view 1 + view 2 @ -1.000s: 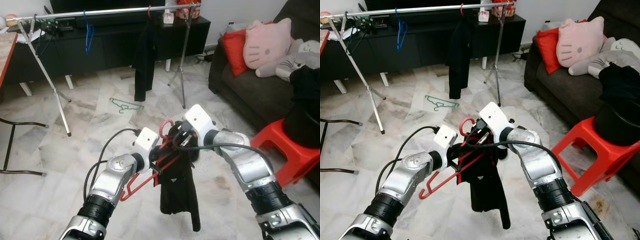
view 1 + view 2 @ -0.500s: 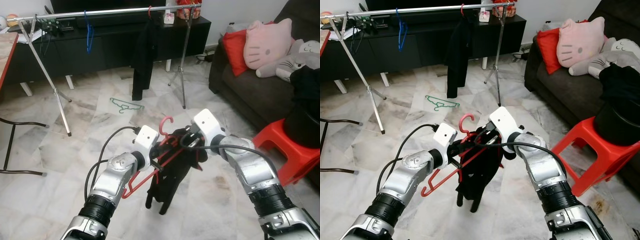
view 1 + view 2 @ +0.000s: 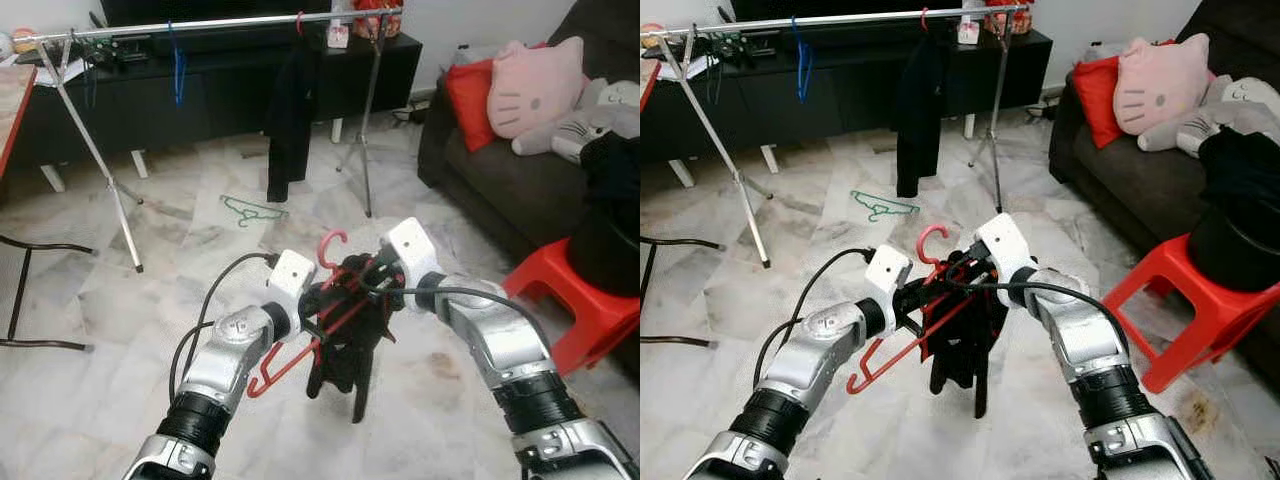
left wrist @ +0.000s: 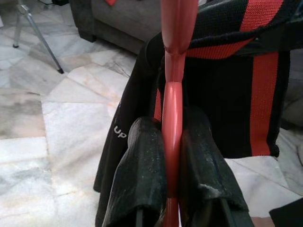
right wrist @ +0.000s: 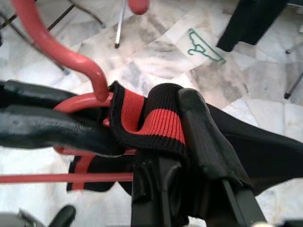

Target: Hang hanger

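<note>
In front of my chest I hold a red plastic hanger [image 3: 290, 352] with its hook [image 3: 331, 245] pointing up. My left gripper [image 3: 318, 318] is shut on the hanger's bar [image 4: 171, 132], both fingers [image 4: 137, 175] pressed against it. A black garment with a red striped band [image 3: 345, 345] drapes over the hanger and hangs below it. My right gripper [image 3: 372, 283] is shut on the garment's ribbed red-and-black edge [image 5: 156, 125], right beside the hook. The silver clothes rail [image 3: 215, 24] stands across the room.
On the rail hang a black garment [image 3: 288, 110] and a blue hanger [image 3: 178, 68]. A green hanger [image 3: 252, 211] lies on the marble floor. A red stool [image 3: 580, 305] and a dark sofa with plush cushions [image 3: 530, 85] are on my right.
The garment has shifted on the hanger and now hangs bunched more under its middle. My right gripper has stayed about as far from the hook. The left gripper keeps its hold.
</note>
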Controlling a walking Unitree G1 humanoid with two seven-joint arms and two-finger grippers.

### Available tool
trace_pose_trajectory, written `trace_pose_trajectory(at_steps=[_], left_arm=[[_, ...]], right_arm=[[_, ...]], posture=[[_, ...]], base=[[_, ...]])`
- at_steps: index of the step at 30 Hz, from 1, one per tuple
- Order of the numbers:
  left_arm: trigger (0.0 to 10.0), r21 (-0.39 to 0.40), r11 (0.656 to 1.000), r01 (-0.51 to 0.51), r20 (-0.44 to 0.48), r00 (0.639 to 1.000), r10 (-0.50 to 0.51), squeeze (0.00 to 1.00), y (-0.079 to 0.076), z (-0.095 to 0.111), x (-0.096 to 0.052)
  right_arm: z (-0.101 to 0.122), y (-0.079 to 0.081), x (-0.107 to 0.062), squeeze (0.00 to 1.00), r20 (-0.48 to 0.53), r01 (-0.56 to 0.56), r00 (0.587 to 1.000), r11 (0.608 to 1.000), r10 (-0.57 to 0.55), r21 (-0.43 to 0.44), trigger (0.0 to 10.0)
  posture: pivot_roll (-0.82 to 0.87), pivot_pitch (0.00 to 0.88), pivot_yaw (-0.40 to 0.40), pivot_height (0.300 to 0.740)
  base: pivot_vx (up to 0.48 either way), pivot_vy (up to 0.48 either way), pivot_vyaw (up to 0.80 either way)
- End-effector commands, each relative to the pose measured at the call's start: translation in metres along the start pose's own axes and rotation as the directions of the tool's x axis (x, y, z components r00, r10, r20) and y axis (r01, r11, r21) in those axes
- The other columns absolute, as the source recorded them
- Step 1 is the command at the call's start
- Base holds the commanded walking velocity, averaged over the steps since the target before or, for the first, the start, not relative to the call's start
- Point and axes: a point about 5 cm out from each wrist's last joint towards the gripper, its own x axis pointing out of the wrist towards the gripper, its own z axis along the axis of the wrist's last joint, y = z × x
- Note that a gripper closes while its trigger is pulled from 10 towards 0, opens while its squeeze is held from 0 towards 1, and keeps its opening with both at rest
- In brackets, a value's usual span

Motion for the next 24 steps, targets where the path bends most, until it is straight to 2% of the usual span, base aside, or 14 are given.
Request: trace_pose_trajectory(at_steps=[1,6,10,16,21,22,23,24], left_arm=[[10.0,0.033,0.999,0.035,0.058,0.998,-0.037,0.0,-0.007,0.013,0.002],[10.0,0.037,0.997,0.067,0.051,0.996,-0.069,0.0,-0.01,0.011,0.002],[10.0,0.039,0.996,0.085,0.053,0.995,-0.087,0.0,-0.012,0.011,0.001],[10.0,0.044,0.993,0.108,0.06,0.992,-0.111,0.0,-0.015,0.012,0.001],[10.0,0.048,0.993,0.111,0.06,0.992,-0.114,0.0,-0.015,0.011,0.0],[10.0,0.049,0.993,0.11,0.06,0.992,-0.113,0.0,-0.015,0.012,-0.001],[10.0,0.05,0.993,0.11,0.06,0.992,-0.113,0.0,-0.014,0.012,-0.001],[10.0,0.05,0.993,0.109,0.061,0.992,-0.112,0.0,-0.014,0.012,-0.002]], right_arm=[[0.005,0.001,-0.003,0.0,0.015,-0.049,0.999,0.998,0.049,-0.042,10.0],[-0.002,-0.012,-0.011,0.0,-0.009,-0.036,0.999,0.998,0.036,-0.054,10.0],[0.003,-0.018,-0.019,0.0,0.042,-0.066,0.997,0.998,0.066,-0.007,10.0],[0.003,-0.021,-0.025,0.0,0.075,-0.117,0.991,0.992,0.113,0.044,10.0],[0.0,-0.023,-0.027,0.02,0.064,-0.125,0.99,0.991,0.122,0.042,10.0],[-0.002,-0.024,-0.028,0.31,0.062,-0.129,0.99,0.991,0.127,0.043,10.0],[-0.002,-0.023,-0.029,0.8,0.063,-0.134,0.989,0.99,0.131,0.044,10.0],[-0.003,-0.023,-0.029,0.8,0.062,-0.135,0.989,0.99,0.132,0.045,10.0]], posture=[[-0.08,0.037,-0.068,0.74],[-0.09,0.039,-0.067,0.74],[-0.09,0.039,-0.067,0.74],[-0.09,0.038,-0.07,0.74],[-0.09,0.038,-0.07,0.74],[-0.09,0.038,-0.07,0.74],[-0.09,0.038,-0.07,0.74],[-0.09,0.038,-0.07,0.74]], base=[[0.0,0.0,0.0],[0.0,0.0,0.0],[0.0,0.0,0.0],[0.0,0.0,0.0],[0.0,0.0,0.0],[0.0,0.0,0.0],[0.0,0.0,0.0],[0.0,0.0,0.0]])
